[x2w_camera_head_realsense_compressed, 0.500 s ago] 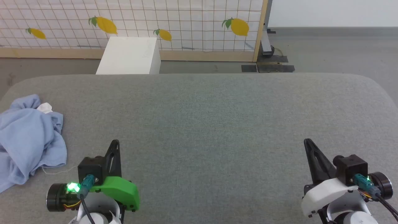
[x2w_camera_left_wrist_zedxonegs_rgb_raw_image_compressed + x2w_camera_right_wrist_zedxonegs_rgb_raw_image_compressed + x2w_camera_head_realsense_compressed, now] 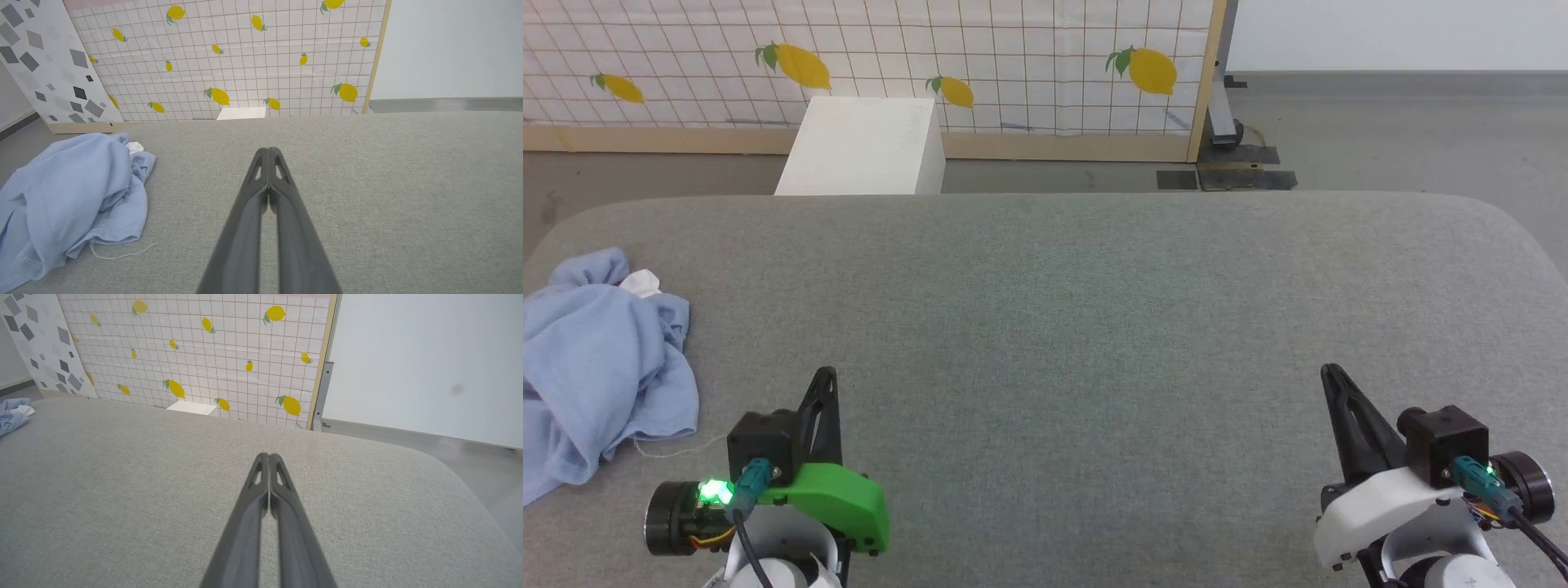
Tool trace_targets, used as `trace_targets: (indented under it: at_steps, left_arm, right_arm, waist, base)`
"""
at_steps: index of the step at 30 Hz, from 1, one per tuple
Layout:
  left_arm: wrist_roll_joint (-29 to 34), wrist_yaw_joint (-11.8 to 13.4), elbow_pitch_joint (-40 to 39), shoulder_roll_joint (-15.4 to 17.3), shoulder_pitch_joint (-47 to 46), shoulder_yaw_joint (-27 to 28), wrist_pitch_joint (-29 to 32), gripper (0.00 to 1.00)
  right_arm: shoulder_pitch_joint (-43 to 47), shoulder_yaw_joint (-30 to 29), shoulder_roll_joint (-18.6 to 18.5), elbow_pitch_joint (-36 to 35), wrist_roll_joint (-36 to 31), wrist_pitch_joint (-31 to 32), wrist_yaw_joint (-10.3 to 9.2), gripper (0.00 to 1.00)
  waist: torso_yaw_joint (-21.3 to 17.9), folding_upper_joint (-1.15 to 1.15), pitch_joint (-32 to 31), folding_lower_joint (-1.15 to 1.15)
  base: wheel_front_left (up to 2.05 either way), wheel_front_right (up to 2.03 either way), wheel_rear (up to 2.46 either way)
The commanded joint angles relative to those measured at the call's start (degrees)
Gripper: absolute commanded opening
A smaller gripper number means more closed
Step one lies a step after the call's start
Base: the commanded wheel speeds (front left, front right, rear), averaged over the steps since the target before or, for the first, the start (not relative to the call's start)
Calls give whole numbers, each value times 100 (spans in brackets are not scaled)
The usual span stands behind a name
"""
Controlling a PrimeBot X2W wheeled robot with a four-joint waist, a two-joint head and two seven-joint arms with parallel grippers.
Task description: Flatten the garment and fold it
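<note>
Head view: garment point(image 2: 600, 359) near left gripper point(image 2: 826, 376)

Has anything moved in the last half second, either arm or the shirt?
Nothing has visibly changed. The left gripper and the right gripper are shut and hold nothing, in the same places over the grey table. The garment lies crumpled at the table's left end, untouched.

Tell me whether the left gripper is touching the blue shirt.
Apart. In the head view, bare grey surface lies between the shut left gripper and the crumpled garment; the left wrist view shows the same gap.
</note>
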Motion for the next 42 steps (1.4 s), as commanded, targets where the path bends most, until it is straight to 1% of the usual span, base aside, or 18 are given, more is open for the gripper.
trace_targets:
  at_steps: [1,9,10,19,25,33,42]
  left_arm:
    - [59,38,-19,-27,83,19,8,0]
    - [59,38,-19,-27,83,19,8,0]
    - [-1,0,0,0,0,-1,-1,100]
    - [-48,35,66,0,-26,-76,-57,100]
    - [-102,81,161,1,-66,-136,-129,100]
    - [-181,149,274,18,-104,-187,-227,100]
    - [-281,235,382,51,-129,-228,-336,100]
  right_arm:
    - [-89,9,6,-30,-36,1,-9,0]
    - [-89,9,6,-30,-36,1,-9,0]
    - [0,0,0,0,2,-1,0,100]
    - [8,-18,0,20,53,-50,0,100]
    - [16,-36,1,43,91,-105,-1,100]
    - [16,-46,1,79,149,-179,-1,100]
    - [14,-40,1,131,212,-271,-2,100]
  waist:
    - [0,0,0,0]
    - [0,0,0,0]
    - [0,0,0,0]
    - [12,0,1,0]
    - [87,0,0,0]
    - [308,0,2,0]
    - [673,0,-3,0]
  base:
    - [0,0,0]
    - [0,0,0]
    - [0,0,0]
    - [0,0,0]
    - [0,0,0]
    - [0,0,0]
    - [0,0,0]
